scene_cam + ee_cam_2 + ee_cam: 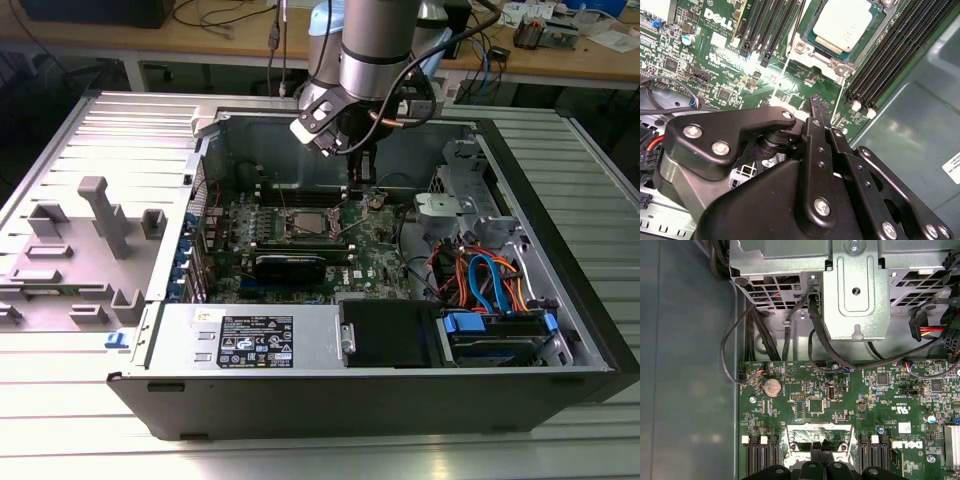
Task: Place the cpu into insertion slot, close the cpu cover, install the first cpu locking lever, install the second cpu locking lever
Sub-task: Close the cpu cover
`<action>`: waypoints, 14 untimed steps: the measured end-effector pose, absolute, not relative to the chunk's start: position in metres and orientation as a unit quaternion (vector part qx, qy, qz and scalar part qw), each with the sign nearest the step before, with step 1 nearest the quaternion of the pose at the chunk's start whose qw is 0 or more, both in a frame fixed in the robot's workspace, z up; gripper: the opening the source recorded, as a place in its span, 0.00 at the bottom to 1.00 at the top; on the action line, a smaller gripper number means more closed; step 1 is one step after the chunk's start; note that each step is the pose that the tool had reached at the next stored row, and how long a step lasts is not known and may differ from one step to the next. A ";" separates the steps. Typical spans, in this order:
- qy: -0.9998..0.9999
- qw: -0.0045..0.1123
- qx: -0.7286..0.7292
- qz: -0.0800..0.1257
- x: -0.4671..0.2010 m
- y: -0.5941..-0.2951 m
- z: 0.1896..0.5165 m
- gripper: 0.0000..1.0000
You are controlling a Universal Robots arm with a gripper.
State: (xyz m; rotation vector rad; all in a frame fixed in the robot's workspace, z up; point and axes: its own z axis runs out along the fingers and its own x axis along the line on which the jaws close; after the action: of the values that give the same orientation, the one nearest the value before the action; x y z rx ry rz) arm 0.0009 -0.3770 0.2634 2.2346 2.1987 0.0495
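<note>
The fingers (816,114) are pressed together with nothing I can make out between them. As far as both wrist views show, they are clenched on air. Their tips hang low over the green circuit board (715,75), just beside the near edge of the insertion slot (812,60) and not over it; whether they touch the board I cannot tell. In the exterior view the arm (378,45) reaches from above into the open computer case (350,405). There the fingers stand between the slot and the metal drive cage (455,205) on the exterior view's right.

The cpu (842,22) sits in the slot, silver-grey top up, level and square with the rim, so the first step looks done. The cpu cover (856,59) seems to lie flat around the chip, its cut-out framing the metal top — I judge it closed, though the angle leaves some doubt. The locking levers are thin metal rods sticking out from the slot toward the gripper, so neither is latched; that part of the task still remains.

Long black memory slots (890,55) flank the slot on both sides. Beyond, the case lies on its side on a ribbed metal surface (320,462), with grey plastic fixtures (100,215) at the exterior view's left.
</note>
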 end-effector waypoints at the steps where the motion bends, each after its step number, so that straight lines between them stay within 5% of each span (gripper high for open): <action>1: 0.701 0.003 0.713 0.016 0.001 -0.377 0.263 0.11; 14: 0.701 0.003 0.713 0.016 0.004 -0.377 0.263 0.11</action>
State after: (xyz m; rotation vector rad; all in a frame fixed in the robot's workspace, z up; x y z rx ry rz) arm 0.0044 -0.3770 0.2634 2.2345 2.1988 0.0495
